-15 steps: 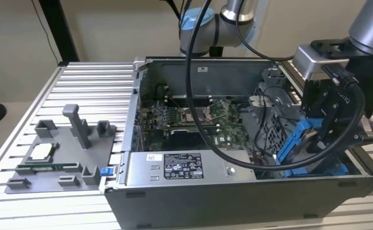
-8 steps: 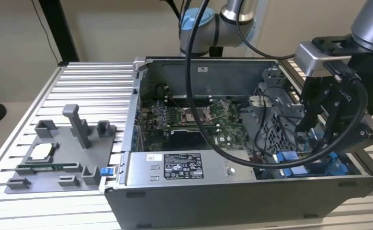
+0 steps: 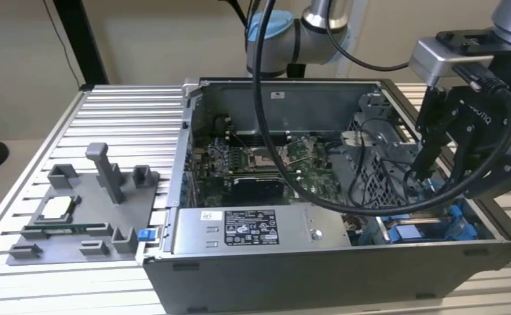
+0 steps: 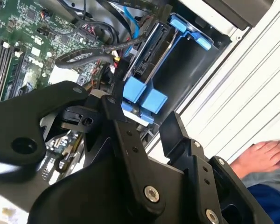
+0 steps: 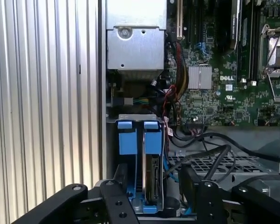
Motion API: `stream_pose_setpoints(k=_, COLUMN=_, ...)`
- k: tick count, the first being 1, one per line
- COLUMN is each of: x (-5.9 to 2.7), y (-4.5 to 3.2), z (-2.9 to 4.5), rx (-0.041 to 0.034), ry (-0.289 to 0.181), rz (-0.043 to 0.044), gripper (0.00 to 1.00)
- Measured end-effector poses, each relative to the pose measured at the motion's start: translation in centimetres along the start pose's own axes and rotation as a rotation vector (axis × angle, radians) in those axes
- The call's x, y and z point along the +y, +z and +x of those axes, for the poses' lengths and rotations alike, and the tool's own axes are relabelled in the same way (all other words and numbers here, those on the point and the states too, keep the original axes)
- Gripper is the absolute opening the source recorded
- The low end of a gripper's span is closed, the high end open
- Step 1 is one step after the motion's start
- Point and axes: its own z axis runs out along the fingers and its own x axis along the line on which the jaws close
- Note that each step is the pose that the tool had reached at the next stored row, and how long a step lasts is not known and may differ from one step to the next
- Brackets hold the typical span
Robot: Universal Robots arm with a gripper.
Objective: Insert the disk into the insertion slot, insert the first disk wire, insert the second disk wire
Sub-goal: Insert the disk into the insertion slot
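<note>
Spread and empty, the black claw (image 4: 139, 108) straddles the blue-framed silver-grey disk (image 5: 152, 169); seating it in the grey-walled insertion slot (image 4: 186, 70) probably wants a square, straight push.

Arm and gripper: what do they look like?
Arm: silver-grey tubes, light-blue joint cap, black cables looping off it. Gripper: black, jointed fingers with silver screws, white lettering on its body; grey box above it.
</note>
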Motion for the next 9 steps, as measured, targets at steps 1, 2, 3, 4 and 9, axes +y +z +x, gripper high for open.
stream_pose_setpoints(k=1, x=0.0, y=-0.12, z=-0.02, rx=-0.0013, ry=0.0, rz=0.0016, gripper=1.0)
stream_pose_setpoints(k=2, x=0.0, y=-0.15, z=-0.06, rx=-0.002, ry=0.0, rz=0.0037, gripper=1.0)
stream_pose_setpoints(k=3, x=0.01, y=-0.14, z=-0.17, rx=-0.0022, ry=0.0, rz=0.0052, gripper=1.0)
stream_pose_setpoints(k=4, x=0.01, y=-0.14, z=-0.49, rx=-0.002, ry=0.0, rz=0.0052, gripper=1.0)
stream_pose_setpoints(k=9, x=-0.48, y=0.18, z=-1.52, rx=-0.002, ry=0.0, rz=0.0004, gripper=1.0)
